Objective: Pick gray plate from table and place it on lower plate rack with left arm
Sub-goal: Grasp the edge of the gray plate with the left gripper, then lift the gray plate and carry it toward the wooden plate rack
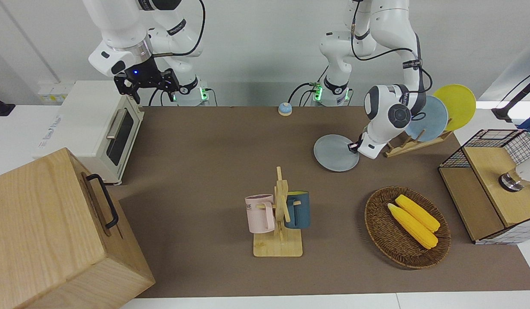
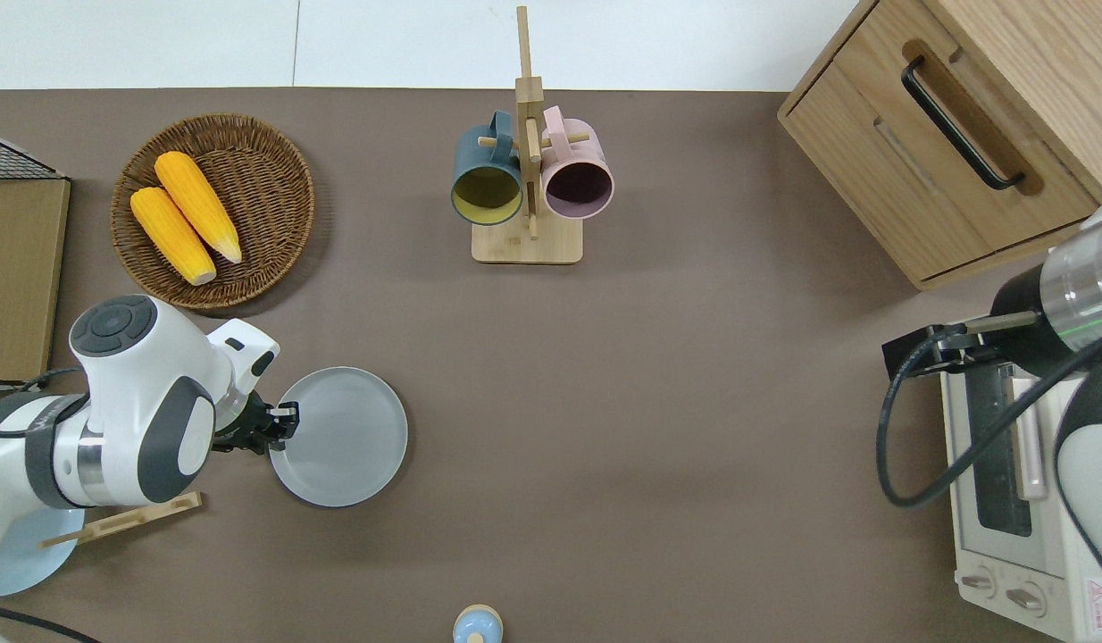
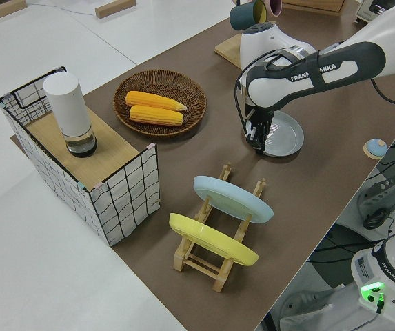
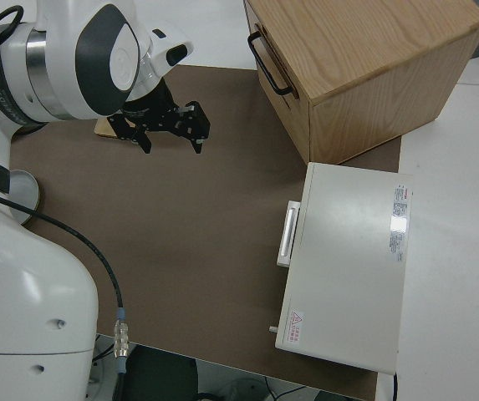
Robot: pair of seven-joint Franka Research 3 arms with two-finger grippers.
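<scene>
The gray plate (image 1: 333,154) (image 2: 346,442) (image 3: 287,134) lies on the brown table (image 1: 213,163), beside the low wooden plate rack (image 1: 402,148) (image 3: 214,262). My left gripper (image 1: 353,147) (image 2: 283,425) (image 3: 259,135) points down at the plate's rim on the side toward the rack. Its fingers straddle the rim and look closed on it. The rack holds a light blue plate (image 1: 432,120) (image 3: 233,198) and a yellow plate (image 1: 458,103) (image 3: 211,241). My right gripper (image 1: 147,84) (image 4: 169,132) is parked, open and empty.
A wicker basket (image 1: 379,223) with two corn cobs lies farther from the robots than the plate. A mug stand (image 1: 280,214) with two mugs stands mid-table. A wire crate (image 1: 492,184) is at the left arm's end. A toaster oven (image 1: 97,124) and a wooden box (image 1: 50,231) are at the right arm's end.
</scene>
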